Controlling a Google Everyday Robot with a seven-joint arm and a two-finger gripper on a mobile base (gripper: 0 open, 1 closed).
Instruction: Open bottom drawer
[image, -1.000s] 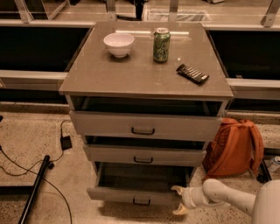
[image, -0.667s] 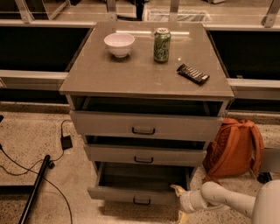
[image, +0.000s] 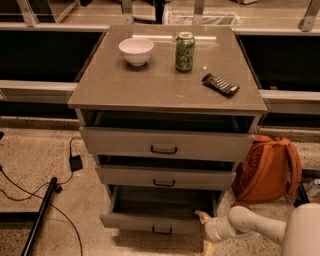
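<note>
End effector (image: 205, 231) at bottom drawer (image: 145, 221) front's rt edge, fingers (image: 202, 216) spread; drawer partly out.

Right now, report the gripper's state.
Gripper: at the right end of the bottom drawer front, which is pulled partly out; open.
</note>
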